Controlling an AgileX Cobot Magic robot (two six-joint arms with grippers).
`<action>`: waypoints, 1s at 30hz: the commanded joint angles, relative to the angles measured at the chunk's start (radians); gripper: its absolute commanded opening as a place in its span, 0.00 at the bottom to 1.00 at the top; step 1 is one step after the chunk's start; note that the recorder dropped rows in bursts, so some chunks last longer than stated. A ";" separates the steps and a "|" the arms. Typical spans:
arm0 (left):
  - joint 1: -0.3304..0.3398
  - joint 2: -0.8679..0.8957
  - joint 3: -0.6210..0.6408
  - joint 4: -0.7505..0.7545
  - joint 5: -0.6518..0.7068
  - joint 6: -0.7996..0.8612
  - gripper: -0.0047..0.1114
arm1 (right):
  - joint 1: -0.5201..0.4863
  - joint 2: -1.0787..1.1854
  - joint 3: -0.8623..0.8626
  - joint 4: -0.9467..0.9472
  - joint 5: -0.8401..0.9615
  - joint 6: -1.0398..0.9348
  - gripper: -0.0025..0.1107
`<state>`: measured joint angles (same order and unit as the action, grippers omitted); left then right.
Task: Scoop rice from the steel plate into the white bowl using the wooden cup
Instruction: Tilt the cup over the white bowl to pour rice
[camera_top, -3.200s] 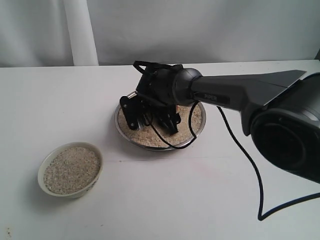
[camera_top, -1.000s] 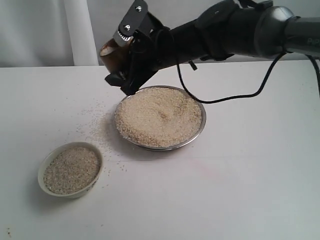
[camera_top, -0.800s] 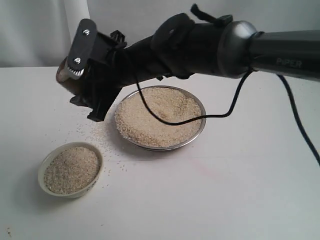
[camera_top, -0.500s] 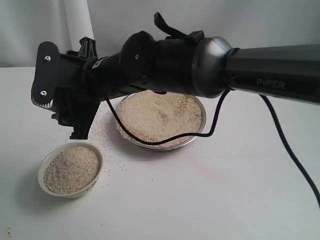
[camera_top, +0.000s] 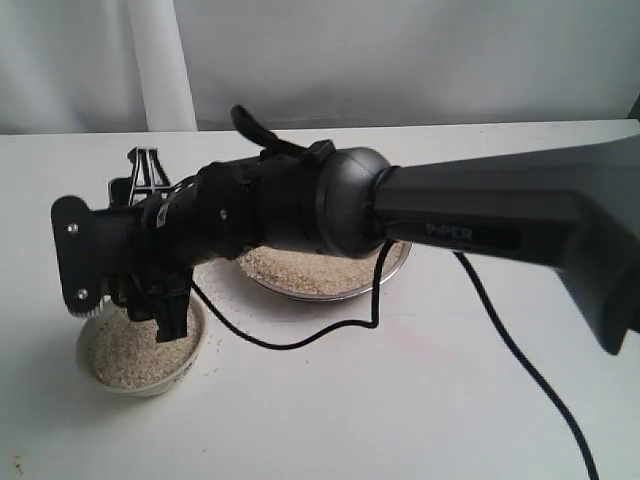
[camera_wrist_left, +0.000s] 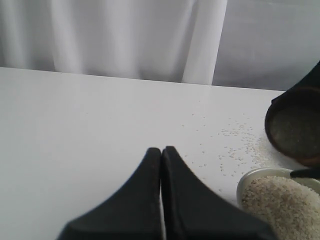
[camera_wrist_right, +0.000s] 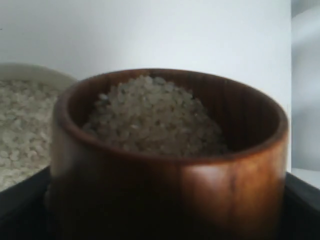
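Observation:
My right gripper (camera_top: 130, 275) reaches across and hangs just over the white bowl (camera_top: 150, 386), which is nearly full of rice (camera_top: 120, 352). It is shut on the wooden cup (camera_wrist_right: 200, 180), heaped with rice (camera_wrist_right: 150, 115). The exterior view hides the cup behind the gripper. In the left wrist view the cup (camera_wrist_left: 292, 127) hangs above the bowl (camera_wrist_left: 248, 176), its dark underside showing. The steel plate (camera_top: 352, 291) with rice (camera_top: 300, 268) shows partly behind the arm. My left gripper (camera_wrist_left: 161, 150) is shut and empty, well above the table.
Loose grains (camera_wrist_left: 235, 145) lie scattered on the white table between bowl and plate. A black cable (camera_top: 300, 335) droops from the right arm onto the table in front of the plate. A pale curtain (camera_wrist_left: 125, 40) stands behind the table.
The right arm lifted the filled cup off the plate, swung it left across the table and lowered it over the white bowl. Grains fell on the table along the way.

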<state>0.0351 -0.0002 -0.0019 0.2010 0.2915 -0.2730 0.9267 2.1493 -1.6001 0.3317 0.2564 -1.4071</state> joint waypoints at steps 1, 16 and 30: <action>-0.005 0.000 0.002 -0.005 -0.007 -0.004 0.04 | 0.024 -0.002 -0.001 -0.150 -0.029 0.068 0.02; -0.005 0.000 0.002 -0.005 -0.007 -0.004 0.04 | 0.050 0.002 -0.001 -0.866 0.115 0.558 0.02; -0.005 0.000 0.002 -0.005 -0.007 -0.004 0.04 | 0.121 0.002 -0.001 -1.252 0.302 0.764 0.02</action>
<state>0.0351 -0.0002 -0.0019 0.2010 0.2915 -0.2730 1.0469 2.1602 -1.6001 -0.9006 0.5557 -0.6513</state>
